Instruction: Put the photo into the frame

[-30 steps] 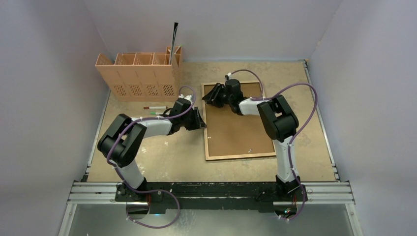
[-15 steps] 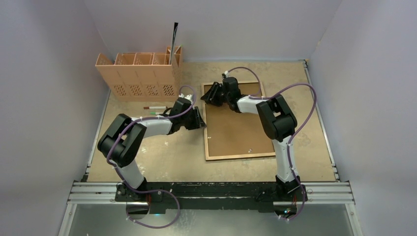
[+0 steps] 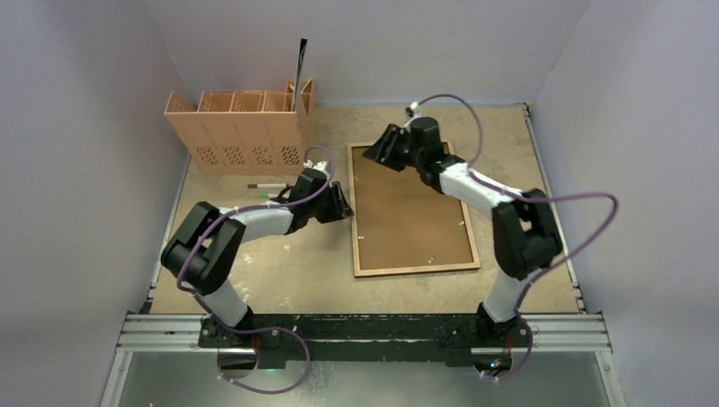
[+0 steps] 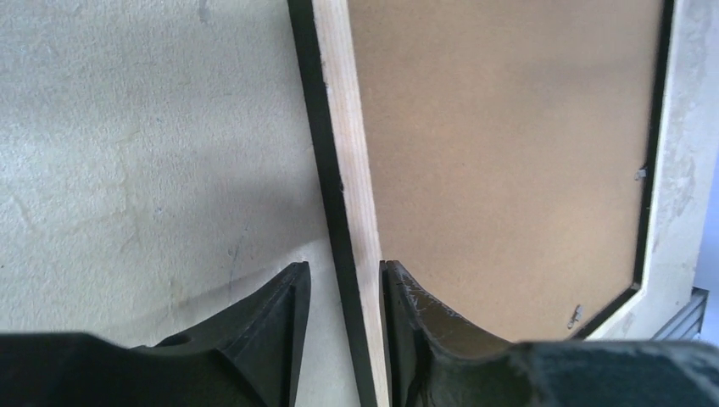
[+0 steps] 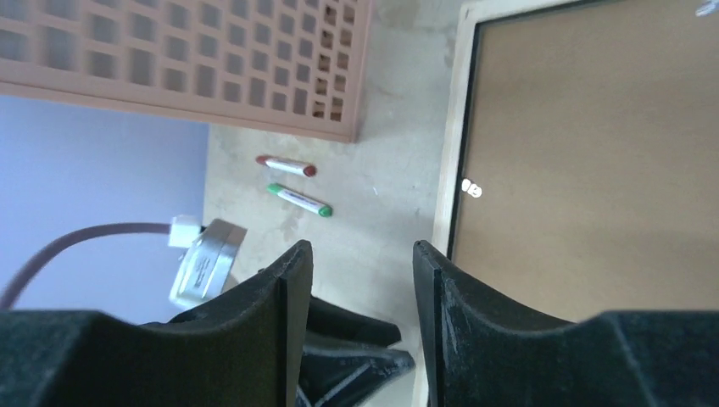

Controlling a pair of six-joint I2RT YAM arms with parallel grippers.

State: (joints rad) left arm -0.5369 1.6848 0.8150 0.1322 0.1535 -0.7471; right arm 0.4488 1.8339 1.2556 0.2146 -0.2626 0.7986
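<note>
Lattice rack at far-left corner of desk, dark strip standing in it. Red marker and green marker lie just in front.

Left pincer straddles left rail of frame, jaws apart, gap showing, not clamped.

Frame lies face-down, mid-desk toward right edge, backing board inside. Photo unseen; cannot tell if beneath board.

Right pincer hovers over frame's far-left corner, jaws apart, empty.

Likely step: turn retaining tab. Press board flat; avoid shoving frame toward markers.
</note>
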